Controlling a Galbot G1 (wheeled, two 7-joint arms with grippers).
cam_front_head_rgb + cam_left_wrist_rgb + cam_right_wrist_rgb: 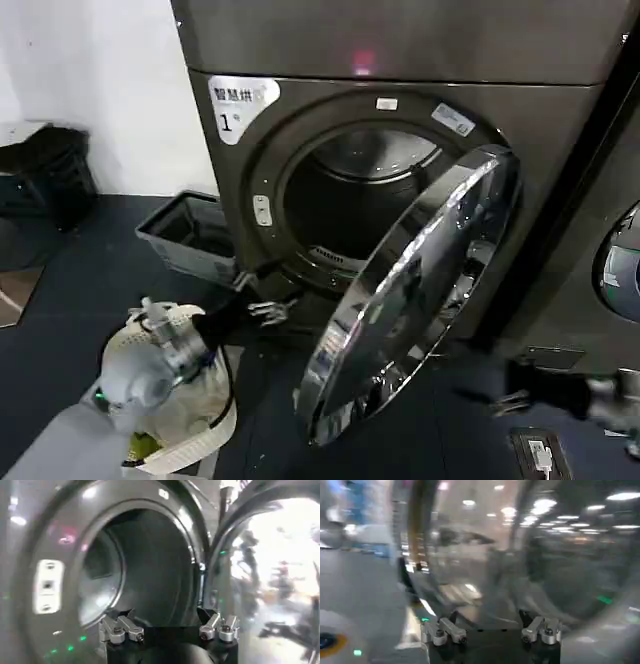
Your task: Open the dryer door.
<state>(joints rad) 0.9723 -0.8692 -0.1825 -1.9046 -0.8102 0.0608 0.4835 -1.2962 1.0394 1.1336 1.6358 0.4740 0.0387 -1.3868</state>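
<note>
The dryer door (415, 300) hangs open at frame centre: heavy, rigid, slick chrome; best pushed at its rim. Left gripper (262, 300) and right gripper (500, 400) both have jaws apart, empty.

The dryer door (415, 290) has a wide chrome rim, mirror-bright and smooth, throwing back the room's lights; its centre looks like dark glossy glass. The dryer (400, 40) body is dark grey metal with a soft satin sheen, and the drum (350, 190) inside looks like dull brushed steel. A white sticker (240, 105) on the front panel looks like glossy paper. The left end effector (262, 300) has black matt fingers with bare silvery metal links, bolts showing. The right end effector (510, 400) looks the same, black with metal fittings. The floor (70, 300) is dark and matt. A grey bin (185, 235) nearby looks like dull plastic.
</note>
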